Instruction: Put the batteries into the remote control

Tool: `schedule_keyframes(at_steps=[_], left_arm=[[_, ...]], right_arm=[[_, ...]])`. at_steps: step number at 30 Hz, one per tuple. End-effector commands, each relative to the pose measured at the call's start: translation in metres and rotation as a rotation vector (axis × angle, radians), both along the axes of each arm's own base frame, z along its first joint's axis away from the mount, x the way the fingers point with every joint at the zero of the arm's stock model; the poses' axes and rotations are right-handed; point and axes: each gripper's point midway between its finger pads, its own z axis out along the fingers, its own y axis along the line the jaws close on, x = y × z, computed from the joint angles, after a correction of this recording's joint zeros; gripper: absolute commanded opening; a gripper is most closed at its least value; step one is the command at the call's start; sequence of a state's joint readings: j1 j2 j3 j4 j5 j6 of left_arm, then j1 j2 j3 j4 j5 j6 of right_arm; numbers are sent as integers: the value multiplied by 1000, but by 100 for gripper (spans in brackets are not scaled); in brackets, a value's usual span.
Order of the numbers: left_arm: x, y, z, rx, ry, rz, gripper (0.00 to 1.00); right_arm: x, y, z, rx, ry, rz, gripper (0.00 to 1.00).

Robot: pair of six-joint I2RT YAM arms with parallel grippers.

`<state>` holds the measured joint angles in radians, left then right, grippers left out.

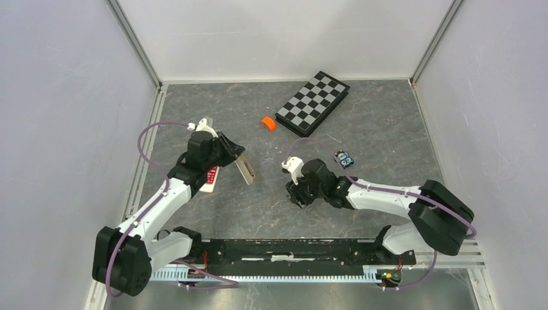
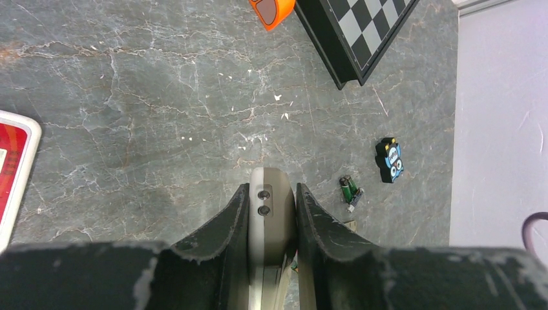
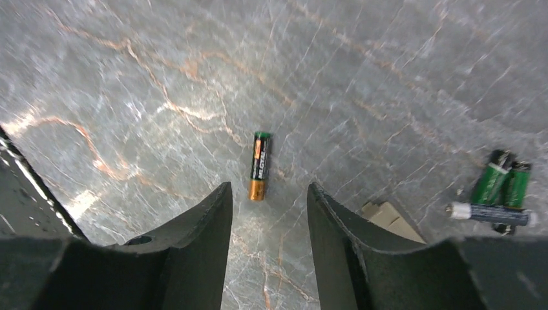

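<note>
Battery (image 3: 260, 165), black with a green end and a coppery end, lies loose on the table (image 3: 129, 77) near its middle, a little toward the near edge. The right gripper (image 3: 269, 188) hangs over it with jaws parted, one finger to each side of the coppery end, neither touching it. Near it three more cells (image 3: 501, 194) lie in a heap, two green ones side by side and a dark one with a white end across them, with a tan scrap (image 3: 388, 219) just beside.

The left gripper (image 2: 271, 188) is clenched on the grey remote (image 2: 270, 213), left of the middle, the remote's end sticking out past the fingertips. A red-and-white calculator (image 2: 13, 174) lies beside that arm, nearer the left edge. A blue-and-black gadget (image 2: 389, 159) sits near the cells, right of the middle. An orange roll (image 1: 268, 123) and a chequered board (image 1: 313, 102) lie by the far edge.
</note>
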<state>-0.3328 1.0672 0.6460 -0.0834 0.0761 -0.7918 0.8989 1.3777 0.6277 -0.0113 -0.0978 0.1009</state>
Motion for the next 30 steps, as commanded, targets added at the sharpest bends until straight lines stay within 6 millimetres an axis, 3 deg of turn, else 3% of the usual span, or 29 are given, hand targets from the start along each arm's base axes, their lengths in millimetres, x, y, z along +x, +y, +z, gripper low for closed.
schedule_keyframes(at_steps=[1, 16, 21, 25, 30], left_arm=[[9, 7, 25, 36, -81, 7, 2], [5, 13, 32, 57, -98, 5, 2], [2, 14, 41, 55, -118, 4, 2], [-3, 14, 45, 37, -120, 7, 2], [-8, 20, 42, 42, -99, 34, 2]], right_arm=[[-1, 1, -8, -65, 3, 8, 51], [12, 14, -19, -84, -5, -253, 30], [22, -7, -25, -82, 11, -505, 2], [35, -11, -11, 21, 4, -695, 5], [48, 1, 5, 231, 97, -954, 9]])
